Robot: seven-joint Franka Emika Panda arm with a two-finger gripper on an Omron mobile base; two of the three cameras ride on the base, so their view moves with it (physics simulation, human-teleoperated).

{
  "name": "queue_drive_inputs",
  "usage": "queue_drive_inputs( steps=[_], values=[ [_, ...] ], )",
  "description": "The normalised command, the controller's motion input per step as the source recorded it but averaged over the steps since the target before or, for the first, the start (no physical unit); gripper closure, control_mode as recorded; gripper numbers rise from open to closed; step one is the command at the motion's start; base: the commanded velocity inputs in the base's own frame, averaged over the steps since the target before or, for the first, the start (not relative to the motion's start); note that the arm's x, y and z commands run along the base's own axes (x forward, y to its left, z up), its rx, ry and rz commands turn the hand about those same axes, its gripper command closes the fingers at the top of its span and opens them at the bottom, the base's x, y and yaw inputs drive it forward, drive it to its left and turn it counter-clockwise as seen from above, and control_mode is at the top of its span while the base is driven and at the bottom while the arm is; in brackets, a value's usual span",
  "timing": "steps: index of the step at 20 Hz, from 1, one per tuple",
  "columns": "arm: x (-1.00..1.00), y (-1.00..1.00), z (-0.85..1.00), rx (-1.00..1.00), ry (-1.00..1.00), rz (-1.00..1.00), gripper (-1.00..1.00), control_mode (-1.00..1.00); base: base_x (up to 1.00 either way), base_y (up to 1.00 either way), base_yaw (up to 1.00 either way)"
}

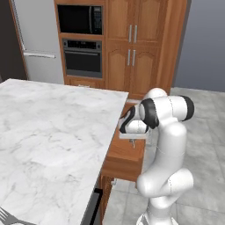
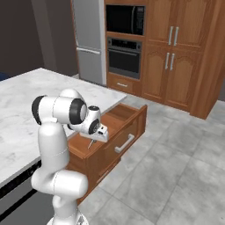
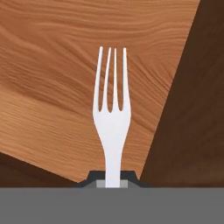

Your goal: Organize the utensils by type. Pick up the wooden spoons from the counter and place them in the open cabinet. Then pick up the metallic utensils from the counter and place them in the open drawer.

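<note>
Two fingers [image 3: 94, 175] of the gripper [image 3: 113, 177] pinch a white fork [image 3: 112, 113] over the open drawer [image 2: 116, 115]

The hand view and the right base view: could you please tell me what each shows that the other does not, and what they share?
The hand view alone shows the fork's four tines, its handle pinched between the shut fingertips. The right base view alone shows the arm, the counter, the oven, the tall cabinets and the drawer's bar handle. Both show the gripper over the open drawer's wooden bottom.
</note>
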Motion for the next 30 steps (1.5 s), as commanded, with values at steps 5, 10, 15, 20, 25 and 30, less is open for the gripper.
queue_drive_inputs(
  steps=[5,10,15,20,25,30],
  values=[
    [0.0,-0.24,-0.24,0.0,0.09,-0.03,1.0,-1.0,0.0,0.0,0.0],
    [-0.15,-0.48,-0.3,0.0,0.14,-0.03,1.0,-1.0,0.0,0.0,0.0],
    [-0.33,-0.6,-0.31,0.0,0.2,-0.03,1.0,-1.0,0.0,0.0,0.0],
    [-0.47,-0.69,-0.29,0.0,0.18,-0.04,1.0,-1.0,0.0,0.0,0.0],
    [-0.47,-0.67,-0.29,0.0,0.18,-0.06,1.0,-1.0,0.0,0.0,0.0],
    [-0.45,-0.64,-0.26,0.0,0.2,-0.08,1.0,-1.0,0.0,0.0,0.0]
  ],
)
